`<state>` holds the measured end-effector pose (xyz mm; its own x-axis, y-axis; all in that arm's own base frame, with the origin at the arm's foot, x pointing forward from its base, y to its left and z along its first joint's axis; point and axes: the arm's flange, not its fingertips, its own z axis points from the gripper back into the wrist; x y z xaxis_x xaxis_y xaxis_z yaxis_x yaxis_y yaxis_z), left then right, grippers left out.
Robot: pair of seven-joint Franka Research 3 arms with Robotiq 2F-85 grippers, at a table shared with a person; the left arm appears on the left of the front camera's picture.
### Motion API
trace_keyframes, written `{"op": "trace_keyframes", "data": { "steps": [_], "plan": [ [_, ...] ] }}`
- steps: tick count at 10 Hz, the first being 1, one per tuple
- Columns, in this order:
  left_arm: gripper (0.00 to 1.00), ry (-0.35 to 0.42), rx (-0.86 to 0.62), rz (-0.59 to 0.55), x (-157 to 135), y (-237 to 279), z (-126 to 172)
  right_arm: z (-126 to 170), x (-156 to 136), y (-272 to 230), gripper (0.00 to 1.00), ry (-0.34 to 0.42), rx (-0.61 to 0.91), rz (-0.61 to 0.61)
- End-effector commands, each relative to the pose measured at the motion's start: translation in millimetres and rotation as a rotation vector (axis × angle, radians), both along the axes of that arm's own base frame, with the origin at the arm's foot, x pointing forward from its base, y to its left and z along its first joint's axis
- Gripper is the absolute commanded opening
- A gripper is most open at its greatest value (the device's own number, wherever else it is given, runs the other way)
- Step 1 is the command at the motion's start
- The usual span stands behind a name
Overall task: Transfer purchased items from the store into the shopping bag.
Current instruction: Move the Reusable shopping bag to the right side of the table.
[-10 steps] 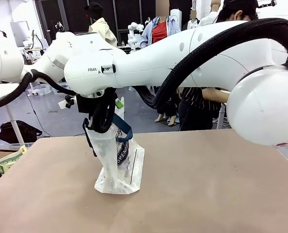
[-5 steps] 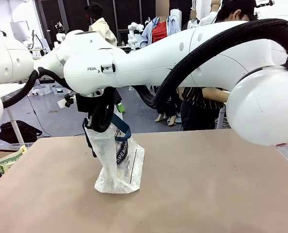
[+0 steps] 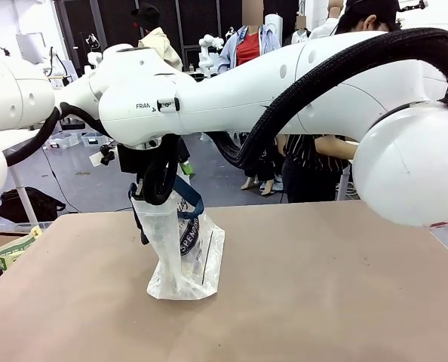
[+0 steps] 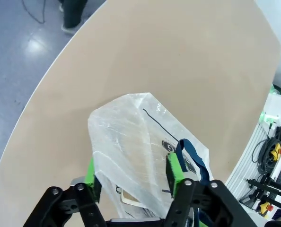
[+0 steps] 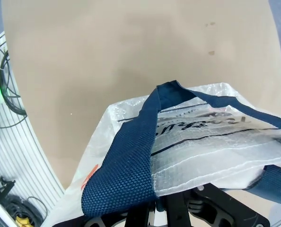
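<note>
Front view: crinkly see-through bag (image 3: 185, 253) with woven navy straps upright on smooth table (image 3: 322, 286). Left gripper (image 4: 133, 172) sits open at its rim; right gripper's state hidden under fabric, contents unclear.

brown table (image 3: 322, 286) – black bag (image 3: 28, 204) on floor, people (image 3: 247, 45) behind

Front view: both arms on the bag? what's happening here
Both arms are at the top of the shopping bag, which stands upright on the table. The left gripper straddles the translucent bag wall with a green pad on each side. The right gripper sits under a navy strap handle; its jaw state can't be read. Something with red print shows through the plastic.
</note>
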<state>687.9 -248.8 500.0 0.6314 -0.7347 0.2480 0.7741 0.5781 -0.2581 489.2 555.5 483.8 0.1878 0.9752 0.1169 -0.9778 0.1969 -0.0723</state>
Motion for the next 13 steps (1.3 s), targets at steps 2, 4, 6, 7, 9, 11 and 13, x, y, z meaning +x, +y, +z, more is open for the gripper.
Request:
{"op": "trace_keyframes", "data": {
  "steps": [2, 4, 6, 7, 9, 11, 13],
  "plan": [
    [0.06, -0.011, 0.042, 0.041, 2.7, -2.3, 6.0, 3.0, 0.3, 1.3, 0.00, -0.018, 0.011, -0.027],
    [0.00, -0.011, 0.036, 0.036, 2.4, -2.4, 6.6, 3.4, -0.1, 0.7, 0.00, -0.018, 0.011, -0.028],
    [0.00, -0.010, 0.034, 0.033, 2.4, -2.3, 7.2, 3.5, -0.1, 0.9, 0.00, -0.018, 0.016, -0.039],
    [0.00, -0.009, 0.035, 0.032, 2.5, -2.5, 7.4, 3.6, -0.1, 0.5, 0.00, -0.011, 0.017, -0.053],
    [0.00, -0.006, 0.036, 0.031, 3.4, -3.7, 7.7, 3.8, 0.2, -1.0, 0.00, -0.008, 0.017, -0.065],
    [0.00, -0.008, 0.036, 0.028, 2.9, -5.9, 8.1, 4.5, -0.4, -3.2, 0.00, -0.003, 0.022, -0.067],
    [0.00, -0.005, 0.028, 0.026, 3.4, -4.6, 8.0, 4.1, -0.4, -3.5, 0.00, 0.001, 0.020, -0.073]
  ]
}}
